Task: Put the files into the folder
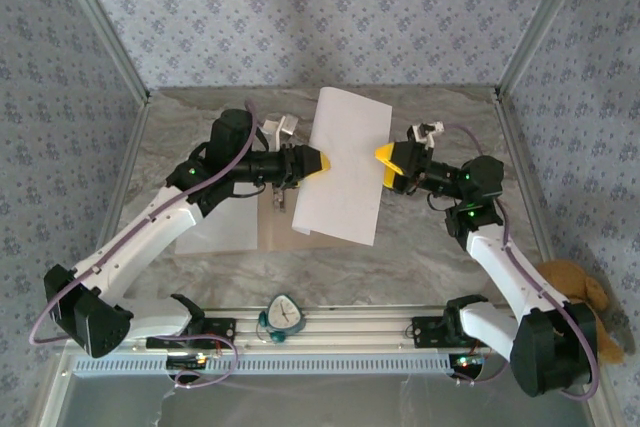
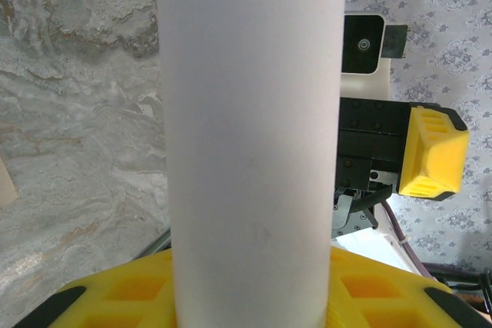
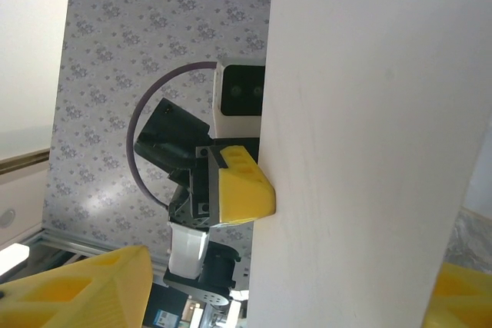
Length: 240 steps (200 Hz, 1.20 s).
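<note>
One white paper sheet (image 1: 345,172) hangs tilted above the table between both arms, bowed along its length. My left gripper (image 1: 322,162) is part open on its left edge; in the left wrist view the sheet (image 2: 250,113) rises out of the yellow fingers (image 2: 115,289). My right gripper (image 1: 386,167) stands open around the right edge, its fingers (image 3: 77,282) well apart with the sheet (image 3: 369,151) between them. A second white sheet (image 1: 215,235) lies flat under the left arm. Beside it a strip of the tan folder (image 1: 268,222) shows, mostly covered.
A teal and white object (image 1: 283,315) sits on the front rail between the arm bases. A brown plush toy (image 1: 575,287) lies beyond the right edge. Aluminium frame posts (image 1: 100,22) and patterned walls close in the marble table (image 1: 430,257).
</note>
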Each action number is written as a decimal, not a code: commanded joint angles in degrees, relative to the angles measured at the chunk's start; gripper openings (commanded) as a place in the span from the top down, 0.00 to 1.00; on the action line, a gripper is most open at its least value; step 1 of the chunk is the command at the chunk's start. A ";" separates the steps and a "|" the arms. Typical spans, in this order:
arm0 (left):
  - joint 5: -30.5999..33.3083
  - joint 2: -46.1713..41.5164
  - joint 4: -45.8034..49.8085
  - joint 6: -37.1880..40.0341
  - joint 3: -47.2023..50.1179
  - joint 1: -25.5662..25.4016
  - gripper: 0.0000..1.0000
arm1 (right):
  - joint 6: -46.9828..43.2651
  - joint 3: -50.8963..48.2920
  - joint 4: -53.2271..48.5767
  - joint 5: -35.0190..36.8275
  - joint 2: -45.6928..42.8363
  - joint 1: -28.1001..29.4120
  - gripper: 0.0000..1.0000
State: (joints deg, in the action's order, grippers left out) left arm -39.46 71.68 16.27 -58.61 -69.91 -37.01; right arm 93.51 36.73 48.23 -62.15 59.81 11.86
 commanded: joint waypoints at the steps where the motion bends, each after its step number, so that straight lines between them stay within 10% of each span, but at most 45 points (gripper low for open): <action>1: -1.68 -0.01 -3.58 -0.70 0.05 0.07 0.62 | -1.43 1.06 0.99 0.47 0.04 0.75 0.31; 240: -0.97 2.32 -5.81 -1.54 0.04 -1.97 0.62 | -3.06 -0.17 0.73 1.13 -0.31 2.01 0.47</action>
State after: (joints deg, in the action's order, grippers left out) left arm -39.81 73.65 12.62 -59.68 -69.89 -38.37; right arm 91.85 36.71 48.23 -61.69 60.01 13.45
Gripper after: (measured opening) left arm 0.381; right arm 0.549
